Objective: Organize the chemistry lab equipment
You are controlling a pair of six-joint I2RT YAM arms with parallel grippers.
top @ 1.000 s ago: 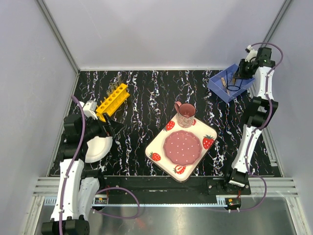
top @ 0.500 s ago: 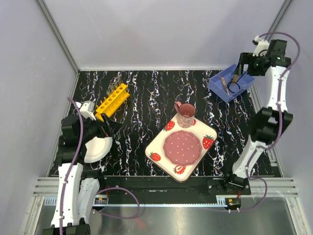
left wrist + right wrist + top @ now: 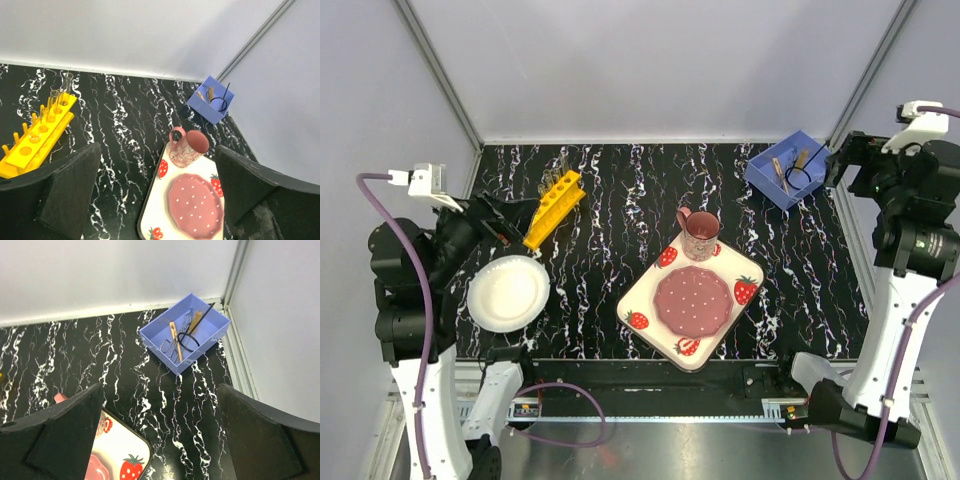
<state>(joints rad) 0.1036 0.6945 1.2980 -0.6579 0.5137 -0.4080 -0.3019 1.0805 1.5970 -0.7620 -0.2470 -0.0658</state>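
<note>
**A:** Right gripper [image 3: 838, 165]: where is it now?
**B:** Up and back from the blue bin [image 3: 790, 170] at the far right, fingers spread wide with nothing between them. A second ago it was reaching down into that bin.
**A:** What lies in the bin?
**B:** The small metal scissors [image 3: 170, 346] and the wooden clamp [image 3: 175, 337].
**A:** And the left gripper [image 3: 515, 222]?
**B:** Also spread and empty. It has lifted off the white plate [image 3: 508, 292], which now shows whole. The yellow rack [image 3: 553, 208] with its clear tubes [image 3: 60, 95] stands at the far left of the table [image 3: 620, 190].
</note>
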